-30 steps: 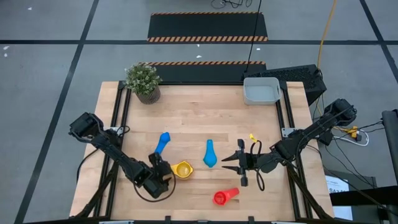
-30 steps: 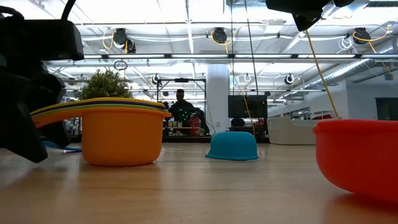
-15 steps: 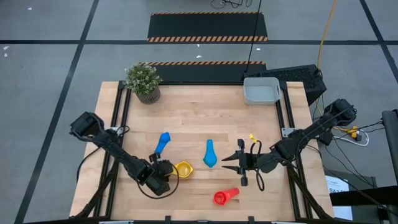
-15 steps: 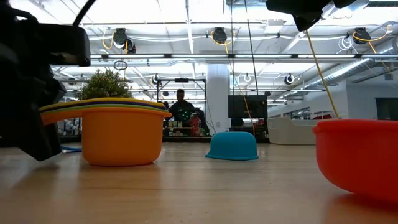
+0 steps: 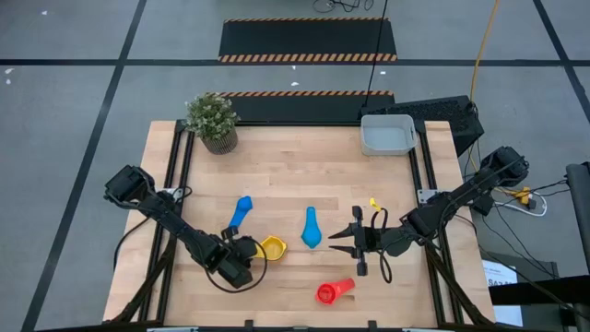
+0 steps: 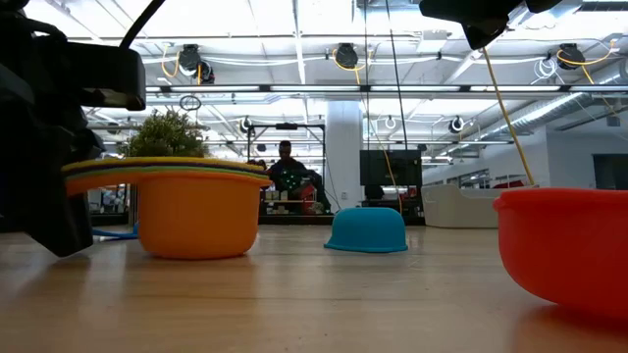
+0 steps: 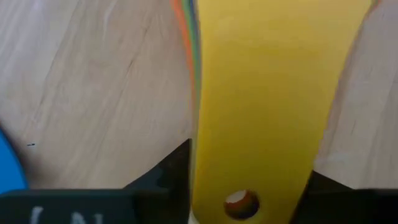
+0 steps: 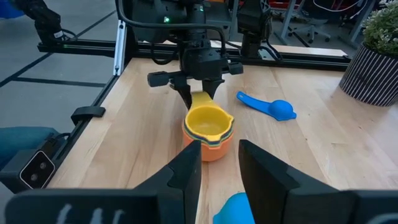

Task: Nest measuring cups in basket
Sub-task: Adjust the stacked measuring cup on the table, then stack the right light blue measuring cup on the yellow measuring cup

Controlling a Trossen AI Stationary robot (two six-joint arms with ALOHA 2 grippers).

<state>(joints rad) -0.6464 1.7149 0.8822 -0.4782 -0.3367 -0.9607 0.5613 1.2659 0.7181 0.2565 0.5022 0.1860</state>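
Light wooden tabletop (image 5: 304, 175) on a black frame, grey floor around it. Nearest the front edge, a small red plastic measuring cup (image 5: 334, 291) lies alone. Behind it, left gripper (image 5: 247, 251) has its jaws clamped on the yellow handle (image 7: 261, 112) of a nested stack of plastic measuring cups, yellow on top and orange outermost (image 5: 270, 249). Right gripper (image 5: 337, 243) hangs just beside an overturned light blue plastic cup (image 5: 311, 229), fingers apart, nothing between them. A second blue plastic scoop (image 5: 241, 211) lies further left. At the far edge: shallow light-grey plastic basket (image 5: 387, 135), well apart from all cups, and a potted green plant (image 5: 214, 121).
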